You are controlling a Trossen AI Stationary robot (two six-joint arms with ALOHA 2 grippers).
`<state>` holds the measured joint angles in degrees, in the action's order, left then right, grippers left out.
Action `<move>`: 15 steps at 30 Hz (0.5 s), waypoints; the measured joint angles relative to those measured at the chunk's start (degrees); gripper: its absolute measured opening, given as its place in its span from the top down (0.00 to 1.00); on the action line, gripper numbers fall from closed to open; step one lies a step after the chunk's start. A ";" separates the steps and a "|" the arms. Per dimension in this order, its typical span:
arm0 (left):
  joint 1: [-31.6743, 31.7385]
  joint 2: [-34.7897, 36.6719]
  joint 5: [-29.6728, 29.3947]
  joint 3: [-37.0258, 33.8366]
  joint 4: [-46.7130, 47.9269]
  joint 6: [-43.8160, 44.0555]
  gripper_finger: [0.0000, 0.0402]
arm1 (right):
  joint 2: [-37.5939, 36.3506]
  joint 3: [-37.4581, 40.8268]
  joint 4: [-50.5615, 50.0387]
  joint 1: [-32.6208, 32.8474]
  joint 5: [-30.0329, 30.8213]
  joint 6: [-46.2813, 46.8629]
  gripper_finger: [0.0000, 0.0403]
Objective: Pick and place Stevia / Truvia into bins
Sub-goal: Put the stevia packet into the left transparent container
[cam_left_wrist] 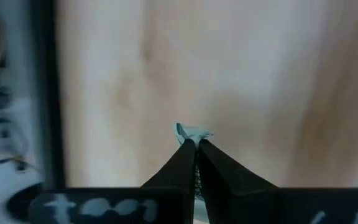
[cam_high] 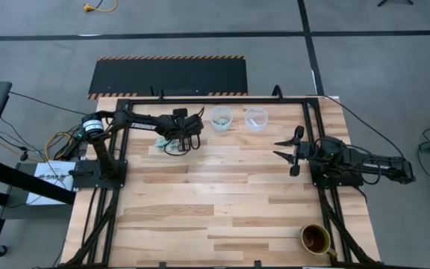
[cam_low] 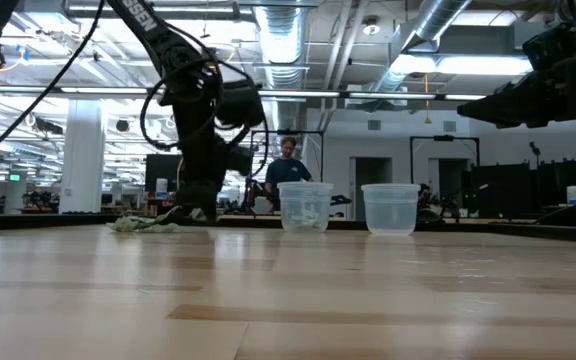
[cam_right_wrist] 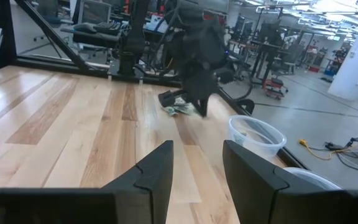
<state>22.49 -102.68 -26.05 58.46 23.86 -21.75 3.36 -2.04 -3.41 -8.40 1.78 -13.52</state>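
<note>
A small heap of pale green and white Stevia packets [cam_high: 164, 146] lies flat on the table near its far left, also seen low [cam_low: 140, 225] and past the right fingers [cam_right_wrist: 179, 109]. My left gripper [cam_high: 178, 142] stands over the heap, fingers pointing down, shut on one packet [cam_left_wrist: 191, 132]. The two clear cups [cam_high: 221, 118] [cam_high: 256, 118] stand upright to the heap's right at the far edge; the left one shows something pale green inside. My right gripper [cam_high: 290, 153] waits open at the table's right, touching nothing. My left gripper [cam_left_wrist: 196, 143] pinches one pale green packet between its two fingers, with an edge of the packet [cam_left_wrist: 188, 130] sticking out just past the fingertips. The fingers come from above, pointing down. Whether the packet still touches the heap cannot be told.
A brown round cup [cam_high: 316, 239] stands at the near right corner. The black frame rails [cam_high: 200, 99] run along the table's far, left and right edges. Bare wood [cam_high: 215, 194] spreads across the middle and near side. A person [cam_low: 288, 165] shows in the room behind.
</note>
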 joint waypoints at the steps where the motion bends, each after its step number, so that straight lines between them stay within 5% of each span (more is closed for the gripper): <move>1: -0.02 0.71 -1.32 0.00 -1.00 0.30 1.00 | 0.00 0.00 0.00 0.00 0.00 0.00 0.67; 4: 0.05 4.02 -3.89 0.03 -6.07 0.98 1.00 | 0.00 0.00 0.01 0.00 -0.02 0.00 0.67; 7: 0.01 8.34 -0.17 0.09 -13.14 -1.38 1.00 | 0.00 0.00 0.01 0.00 -0.01 0.02 0.67; 12: 0.36 14.70 27.48 0.27 -23.91 -7.62 1.00 | 0.00 0.00 0.01 0.00 -0.01 0.03 0.67; 15: 2.09 15.30 37.88 0.34 -25.52 -10.35 1.00 | 0.00 0.00 -0.01 0.00 -0.08 0.06 0.67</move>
<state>24.58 -87.38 11.84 58.80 -1.66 -32.10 3.36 -2.04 -3.42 -8.40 1.70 -13.46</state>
